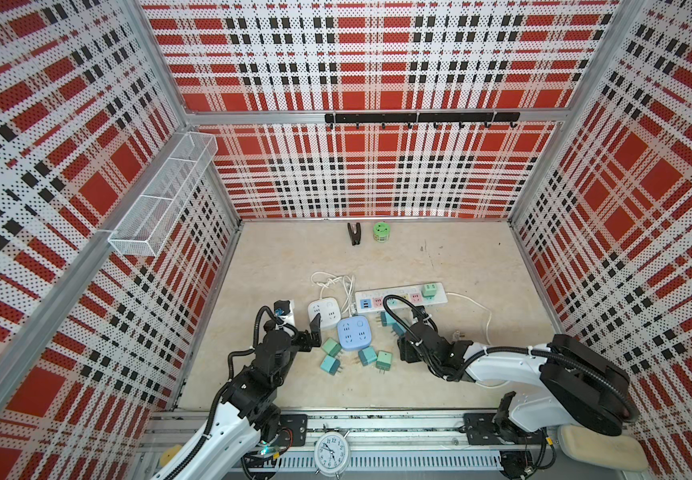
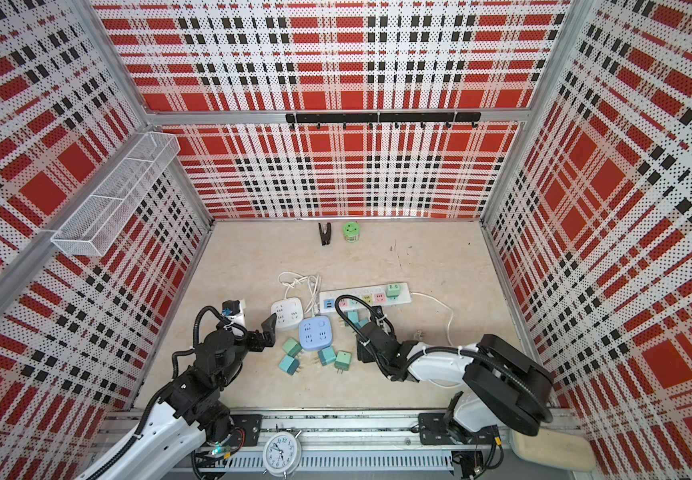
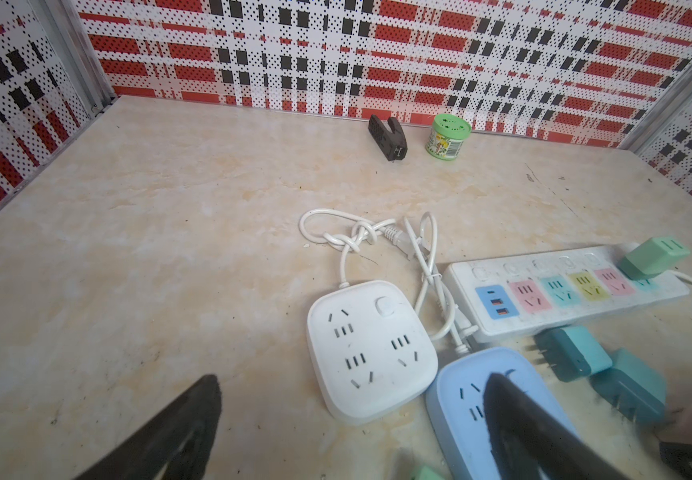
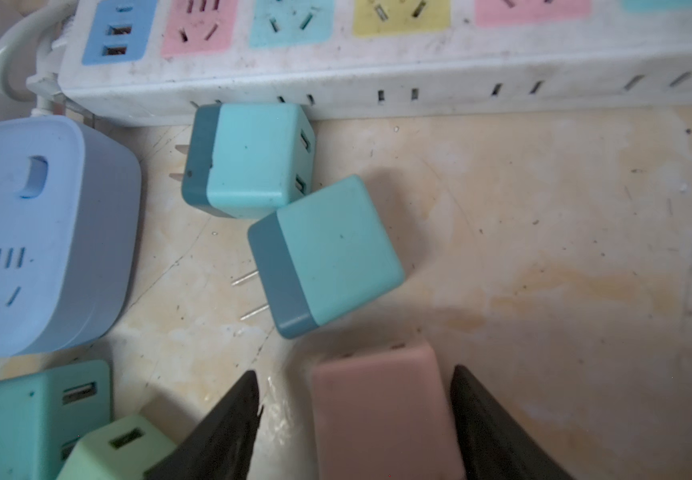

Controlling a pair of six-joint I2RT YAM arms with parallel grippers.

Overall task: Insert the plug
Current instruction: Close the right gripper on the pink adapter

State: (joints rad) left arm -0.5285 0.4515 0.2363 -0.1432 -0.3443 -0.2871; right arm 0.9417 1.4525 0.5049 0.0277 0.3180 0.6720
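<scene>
A beige marbled table (image 1: 277, 257) forms the floor of a red, black and white plaid enclosure, seen from above in both top views. The largest item on it is a long white power strip (image 1: 402, 297) with coloured sockets. It lies crosswise near the table's centre, slightly toward two o'clock, and a green plug (image 1: 430, 289) is pushed into its three o'clock end. At the strip's eight o'clock lies a blue socket block (image 1: 353, 333). Just beside that, at its ten o'clock, is a white socket block (image 1: 324, 312) trailing a knotted white cord. The left gripper (image 3: 354, 378) hovers at the white block's seven o'clock, jaws spread wide and empty. The right gripper (image 4: 354, 372) is low over the table at the strip's six o'clock, jaws parted to either side of the pink plug (image 4: 377, 415). Bare table shows between the plug and one finger, so the plug is not clamped. A teal plug (image 4: 327, 253) lies between the pink plug and the strip, touching a second teal plug (image 4: 252, 162) that rests against the strip's side. Four loose plugs (image 1: 367, 355), teal and green, lie scattered at the blue block's six o'clock.
</scene>
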